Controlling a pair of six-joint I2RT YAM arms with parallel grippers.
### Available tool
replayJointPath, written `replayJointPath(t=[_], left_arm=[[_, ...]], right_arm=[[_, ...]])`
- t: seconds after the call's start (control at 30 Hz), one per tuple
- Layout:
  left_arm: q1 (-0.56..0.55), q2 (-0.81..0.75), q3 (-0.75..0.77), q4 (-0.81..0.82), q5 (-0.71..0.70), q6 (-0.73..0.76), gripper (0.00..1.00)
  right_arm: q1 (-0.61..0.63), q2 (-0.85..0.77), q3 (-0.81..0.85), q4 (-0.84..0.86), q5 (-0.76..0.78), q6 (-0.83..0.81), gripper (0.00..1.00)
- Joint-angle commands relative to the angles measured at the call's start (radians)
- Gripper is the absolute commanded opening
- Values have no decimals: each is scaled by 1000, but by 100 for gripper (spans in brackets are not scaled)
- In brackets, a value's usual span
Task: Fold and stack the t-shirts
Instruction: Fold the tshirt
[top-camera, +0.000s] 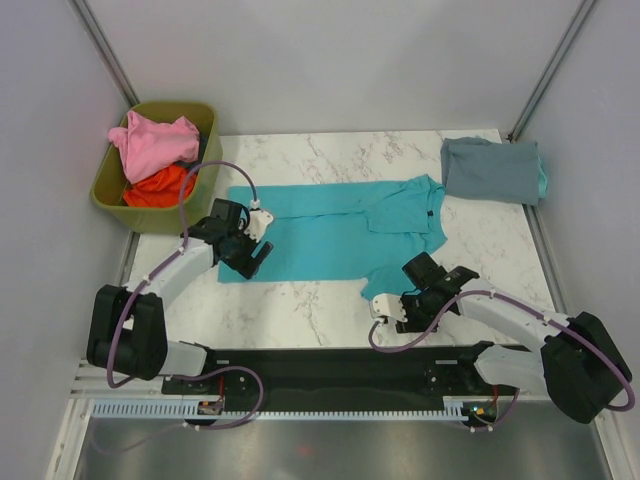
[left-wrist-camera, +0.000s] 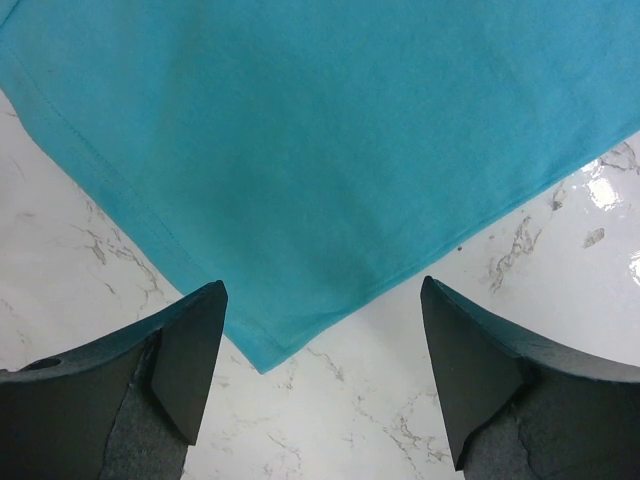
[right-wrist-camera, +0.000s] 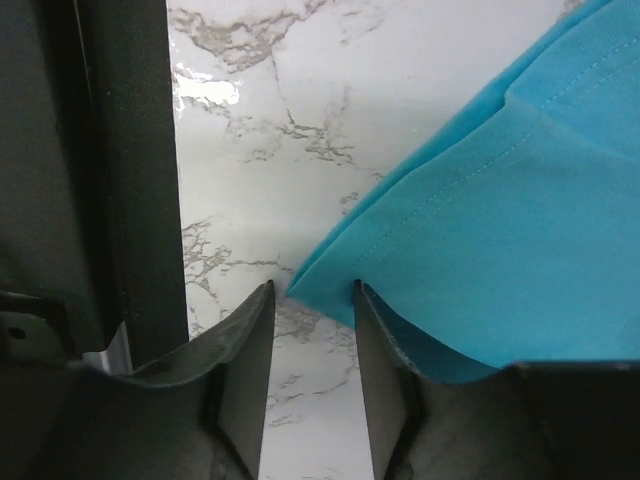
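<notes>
Folding teal t-shirt: left jaws spread astride hem corner, right jaws barely parted at sleeve tip; I'd pinch both.

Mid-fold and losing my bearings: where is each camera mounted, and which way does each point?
Top external: fixed above and behind the robot, looking down on the marble table; the left arm and right arm show, bases at the bottom edge.
Left wrist: on the left arm, facing down at a corner of the teal t-shirt; the open left claw frames it.
Right wrist: on the right arm, facing down at another hemmed corner; the right claw shows, fingers narrowly apart.
Shared: all three see the teal t-shirt on marble.
</notes>
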Motion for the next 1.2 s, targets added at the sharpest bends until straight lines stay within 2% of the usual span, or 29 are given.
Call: replayJointPath(t=[0.0,0.03,0.1,0.13,0.23,0.3,0.43,0.57,0.73,1.17], left_arm=[[16,-3,-14,36,5,4,86],[18,-9,-23,36,5,1,86],[27,-17,-34,31,5,-9,86],[29,-26,-45,25,7,-13,86],[44,-49,-69,1,16,-44,86],[67,-60,-77,-25,28,-79,86],[93,-70,-70,-48,-1,-79,86],[138,-35,-50,-56,-5,-73,80],[148,9,-31,-53,-19,-58,76],[202,2,-37,-73,-30,-4,71]], right_arm=[[6,32,4,51,15,-1,44],[6,32,6,54,18,4,34],[6,29,7,63,27,8,26],[6,29,9,63,30,11,17],[4,18,9,63,46,22,4],[6,4,7,65,50,30,0],[6,-14,9,62,52,50,0],[6,-14,3,65,55,47,0],[6,-12,9,74,60,48,0],[6,-9,16,86,60,53,0]])
